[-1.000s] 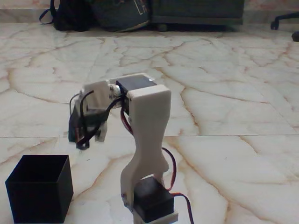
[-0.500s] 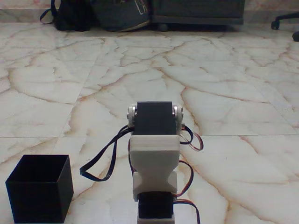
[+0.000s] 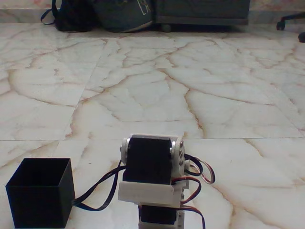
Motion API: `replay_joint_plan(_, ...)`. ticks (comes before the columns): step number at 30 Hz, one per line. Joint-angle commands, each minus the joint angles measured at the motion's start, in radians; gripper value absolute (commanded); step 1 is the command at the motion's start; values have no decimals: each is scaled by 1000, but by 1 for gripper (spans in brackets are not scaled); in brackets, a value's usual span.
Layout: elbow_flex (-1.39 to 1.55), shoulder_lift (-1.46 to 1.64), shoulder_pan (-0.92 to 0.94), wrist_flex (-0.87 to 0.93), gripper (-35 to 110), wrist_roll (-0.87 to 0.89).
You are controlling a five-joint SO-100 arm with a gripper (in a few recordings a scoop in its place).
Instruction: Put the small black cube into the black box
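While the arm (image 3: 151,179) sits folded low at the bottom centre of the fixed view, its pincer is hidden behind the arm's own body.
Pincer state: cannot tell, released or clenched. Black box (image 3: 40,192) stands open-topped on the marble floor (image 3: 143,90), left of the arm and near it, apart from the white frame. Small black cube: cannot tell where it lies. Dark bags (image 3: 102,14) rest far behind, along the back edge.

Matte black box (image 3: 40,193); white-and-black arm (image 3: 151,179); brown-veined cream floor (image 3: 143,90)
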Motion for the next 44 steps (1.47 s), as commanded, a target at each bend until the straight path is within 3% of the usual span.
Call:
replay_joint_plan(1, 3, 34, 9, 8, 4, 26)
replay_joint_plan(4, 3, 31, 14, 23, 3, 155)
replay_joint_plan(44, 3, 5, 12, 2, 3, 150)
